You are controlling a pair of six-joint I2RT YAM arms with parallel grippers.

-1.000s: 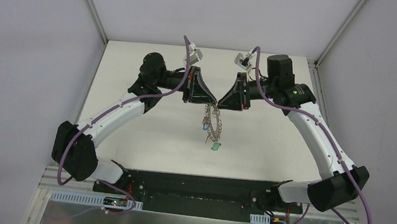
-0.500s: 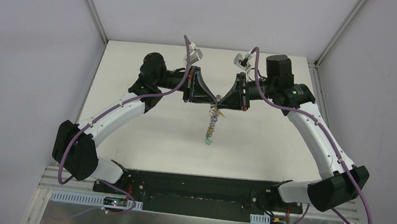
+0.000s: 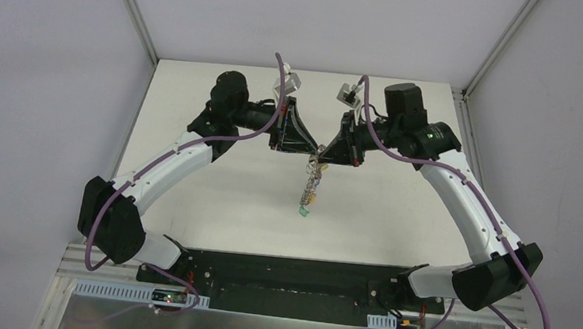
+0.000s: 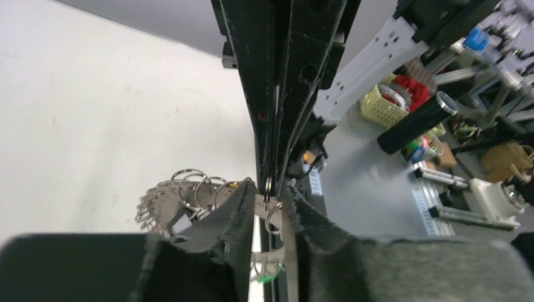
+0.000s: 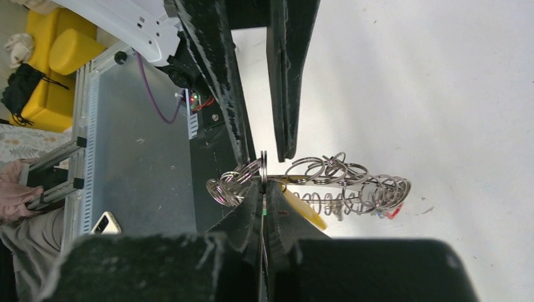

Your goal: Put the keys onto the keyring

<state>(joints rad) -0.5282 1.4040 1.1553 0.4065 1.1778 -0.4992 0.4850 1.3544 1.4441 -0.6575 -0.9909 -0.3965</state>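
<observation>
The keyring (image 3: 312,184) hangs edge-on over the white table (image 3: 395,213). Its long axis runs from a green-headed key (image 3: 301,211) at the near, low end up to the two claws at the far end. The right gripper (image 5: 262,192) is pinched tight on a small wire loop at the ring's flat rim, with wire loops (image 5: 381,189) and a yellow-headed key (image 5: 305,211) fanned beside it. The left gripper (image 4: 267,195) straddles the same rim with its fingers slightly apart, not clamping. Far beyond the table, a yellow basket (image 4: 378,108) holds something pale.

White table (image 3: 213,205); black plate (image 3: 294,275) along near edge
</observation>
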